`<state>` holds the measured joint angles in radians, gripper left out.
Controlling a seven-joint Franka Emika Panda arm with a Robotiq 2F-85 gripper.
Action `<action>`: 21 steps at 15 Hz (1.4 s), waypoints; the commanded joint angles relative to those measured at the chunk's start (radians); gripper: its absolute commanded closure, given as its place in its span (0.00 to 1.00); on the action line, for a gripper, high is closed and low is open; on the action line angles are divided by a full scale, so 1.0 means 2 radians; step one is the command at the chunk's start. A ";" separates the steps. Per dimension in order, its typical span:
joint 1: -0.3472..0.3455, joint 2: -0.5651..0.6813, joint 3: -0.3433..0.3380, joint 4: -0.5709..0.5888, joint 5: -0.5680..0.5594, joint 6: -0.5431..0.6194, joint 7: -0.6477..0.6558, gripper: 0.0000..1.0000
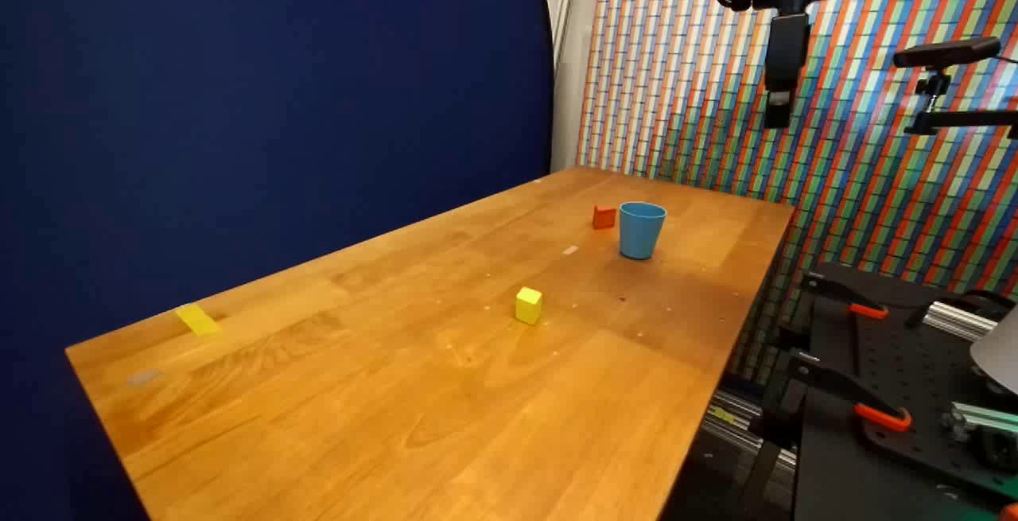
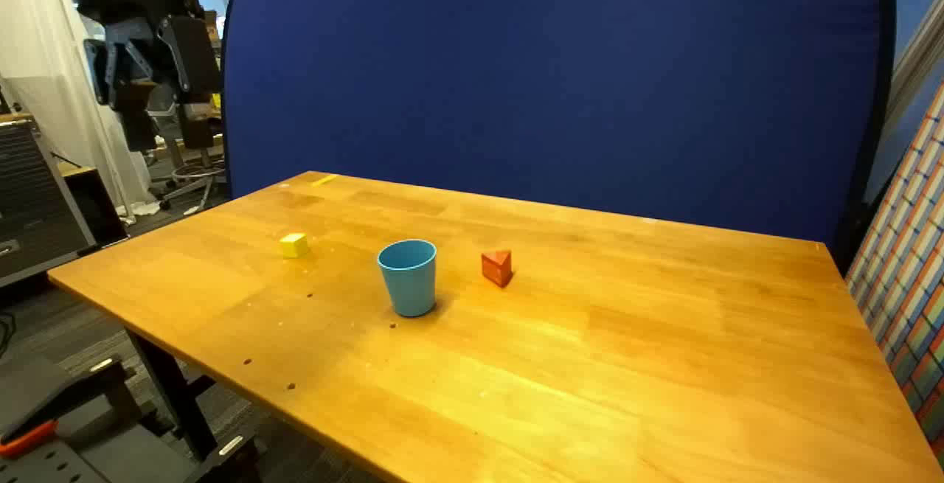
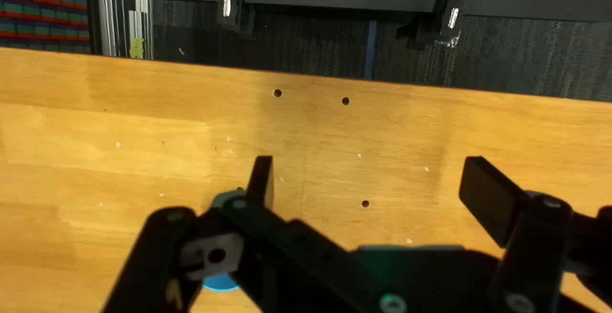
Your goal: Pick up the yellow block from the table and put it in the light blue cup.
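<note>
The yellow block, a small bright cube, rests on the wooden table [image 1: 358, 417] in both exterior views [image 1: 529, 305] [image 2: 293, 245]. The light blue cup stands upright on the table, apart from the block, in both exterior views [image 1: 641, 231] [image 2: 410, 280]. A sliver of the cup [image 3: 220, 282] shows behind my gripper's linkage in the wrist view. My gripper is high above the table level in both exterior views [image 1: 779, 111] [image 2: 168, 133]. In the wrist view my gripper [image 3: 368, 174] has its fingers wide apart with only tabletop between them. The block does not show in the wrist view.
A red-orange wedge block [image 1: 604, 218] [image 2: 497, 268] sits near the cup. A flat yellow tape strip [image 1: 198, 320] [image 2: 324, 180] lies near a table corner. Black clamps with orange tips [image 1: 867, 410] are on a black bench beside the table. A blue backdrop [image 2: 553, 85] stands along one side.
</note>
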<state>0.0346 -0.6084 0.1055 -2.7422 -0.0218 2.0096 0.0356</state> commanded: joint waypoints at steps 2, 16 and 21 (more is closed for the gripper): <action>0.006 0.000 -0.005 0.001 -0.003 -0.001 0.003 0.00; 0.027 0.312 0.020 0.127 0.027 0.198 0.066 0.00; 0.052 0.429 0.015 0.215 0.001 0.219 0.122 0.00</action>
<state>0.1087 0.1142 0.1452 -2.4440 0.0094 2.4411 0.2091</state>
